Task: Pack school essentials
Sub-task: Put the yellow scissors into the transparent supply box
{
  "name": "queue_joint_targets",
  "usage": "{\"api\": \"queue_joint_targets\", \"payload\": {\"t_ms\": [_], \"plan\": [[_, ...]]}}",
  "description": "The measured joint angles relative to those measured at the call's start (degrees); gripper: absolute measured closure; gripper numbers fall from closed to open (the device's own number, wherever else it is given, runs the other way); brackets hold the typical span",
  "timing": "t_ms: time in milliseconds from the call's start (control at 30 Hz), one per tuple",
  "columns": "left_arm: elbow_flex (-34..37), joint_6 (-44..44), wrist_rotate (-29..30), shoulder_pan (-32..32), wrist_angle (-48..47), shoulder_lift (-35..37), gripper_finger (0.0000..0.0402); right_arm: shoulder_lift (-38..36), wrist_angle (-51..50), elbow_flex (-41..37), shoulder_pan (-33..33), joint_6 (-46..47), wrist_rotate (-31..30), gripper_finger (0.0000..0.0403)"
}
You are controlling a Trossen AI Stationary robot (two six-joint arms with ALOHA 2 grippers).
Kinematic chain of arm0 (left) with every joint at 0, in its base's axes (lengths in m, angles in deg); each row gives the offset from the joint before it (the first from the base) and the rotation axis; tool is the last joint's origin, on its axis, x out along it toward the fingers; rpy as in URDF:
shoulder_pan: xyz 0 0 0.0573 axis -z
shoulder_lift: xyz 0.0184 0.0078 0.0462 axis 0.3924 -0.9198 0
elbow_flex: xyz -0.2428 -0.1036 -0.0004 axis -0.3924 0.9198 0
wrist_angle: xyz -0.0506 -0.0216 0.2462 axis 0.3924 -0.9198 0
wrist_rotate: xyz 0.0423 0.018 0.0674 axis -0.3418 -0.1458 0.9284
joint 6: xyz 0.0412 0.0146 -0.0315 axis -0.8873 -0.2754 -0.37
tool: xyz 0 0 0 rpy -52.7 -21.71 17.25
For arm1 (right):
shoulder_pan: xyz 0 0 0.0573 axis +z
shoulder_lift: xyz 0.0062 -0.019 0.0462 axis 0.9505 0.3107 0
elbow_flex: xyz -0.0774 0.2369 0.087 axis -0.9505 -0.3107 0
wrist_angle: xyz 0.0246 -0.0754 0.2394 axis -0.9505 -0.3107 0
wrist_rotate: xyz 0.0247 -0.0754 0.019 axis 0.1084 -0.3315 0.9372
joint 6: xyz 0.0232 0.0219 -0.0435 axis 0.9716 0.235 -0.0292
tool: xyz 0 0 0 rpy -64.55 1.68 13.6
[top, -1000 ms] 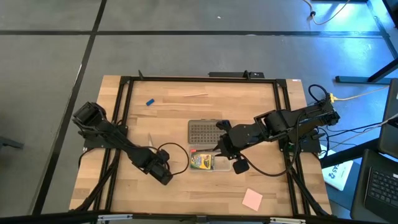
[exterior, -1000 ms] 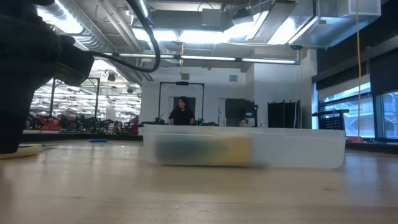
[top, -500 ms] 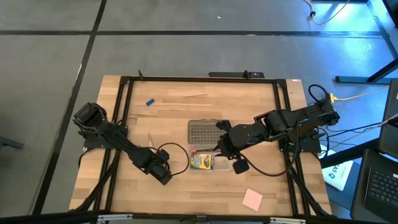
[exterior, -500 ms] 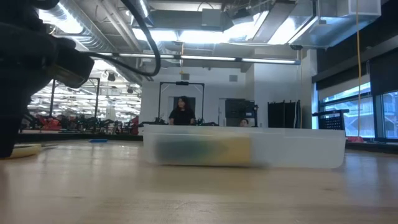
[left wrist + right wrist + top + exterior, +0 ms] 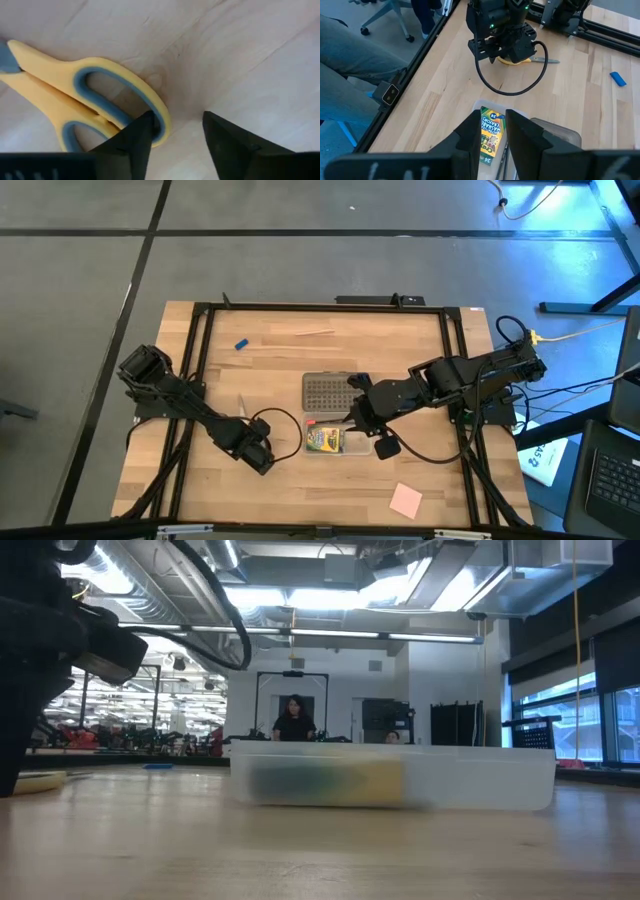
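Observation:
The yellow-handled scissors [image 5: 75, 95] lie flat on the wood near the table's front left. My left gripper [image 5: 177, 135] stands over their handle end, pointing down, open. One finger is at the end of a handle loop and the other is over bare wood. The green-and-yellow crayon box [image 5: 325, 441] lies in the clear case [image 5: 352, 443]. My right gripper [image 5: 493, 127] hovers above the case's right end, slightly open, with nothing between its fingers. A pink sticky-note pad [image 5: 406, 500], a blue eraser [image 5: 240, 343] and a thin stick [image 5: 313, 333] lie loose on the table. My left gripper comes at the scissors from above. One finger [image 5: 135, 142] overlaps the rounded end of a handle loop [image 5: 161, 116]; the other finger stands clear of it on the far side of the rim. Whether the near finger touches the loop, I cannot tell.
The case's grey perforated lid [image 5: 325, 392] lies open on the far side of the case. A black frame [image 5: 300, 307] runs round the table. A seated person's legs [image 5: 355, 55] show beyond the table's near edge. Bare wood lies between the case and the pink pad.
My left gripper has shifted a little toward the table's left edge over the scissors' handles. The scissors, the case and my right arm have kept still.

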Motion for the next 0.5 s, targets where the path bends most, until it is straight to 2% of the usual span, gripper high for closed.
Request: {"api": "queue_joint_targets", "payload": {"t_ms": [267, 500], "plan": [[0.0, -0.04, 0.49, 0.04, -1.44, -0.03, 0.0302, 0.0, 0.0, 0.0, 0.0, 0.71, 0.0, 0.0311], [0.02, -0.2, 0.71, 0.04, -2.19, -0.03, 0.0344, 0.0, 0.0, 0.0, 0.0, 1.59, -0.01, 0.0311]]}}
